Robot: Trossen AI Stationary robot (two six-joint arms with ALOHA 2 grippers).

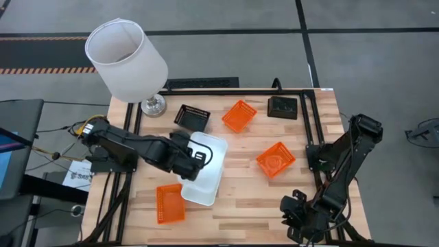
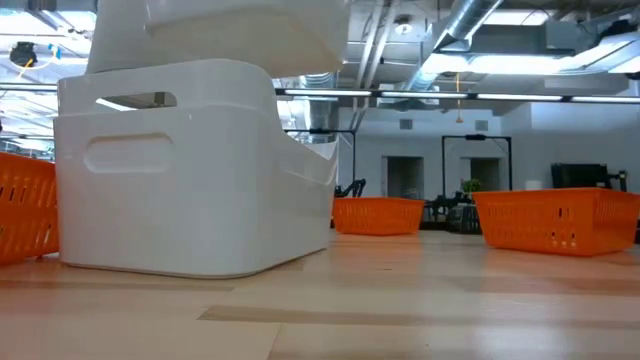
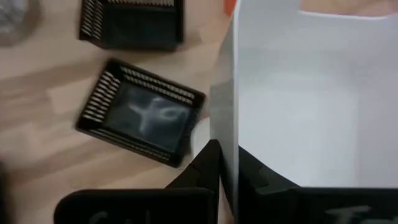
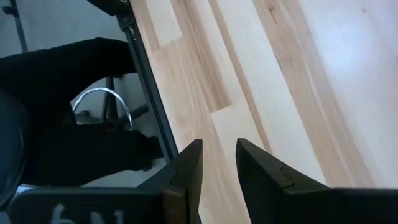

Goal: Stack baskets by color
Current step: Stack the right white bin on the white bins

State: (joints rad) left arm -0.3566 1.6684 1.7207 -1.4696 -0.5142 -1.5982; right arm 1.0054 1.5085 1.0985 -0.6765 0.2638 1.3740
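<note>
A white basket (image 1: 206, 171), smooth-walled with a handle slot, hangs centre-left of the frame above another white basket on the wooden surface (image 1: 240, 206), its wall pinched by the closed left claw (image 1: 194, 165). Around it lie three orange mesh baskets (image 1: 170, 204) (image 1: 239, 115) (image 1: 276, 159), three black ones (image 1: 192, 116) (image 1: 282, 107), and a white lamp (image 1: 127, 58) at upper left. The right claw (image 4: 217, 168) hangs partly open and empty at lower right.

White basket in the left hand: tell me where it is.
In the high view the white basket hangs centre-left above the table, gripped by the left hand, between a black basket and an orange basket.
</note>
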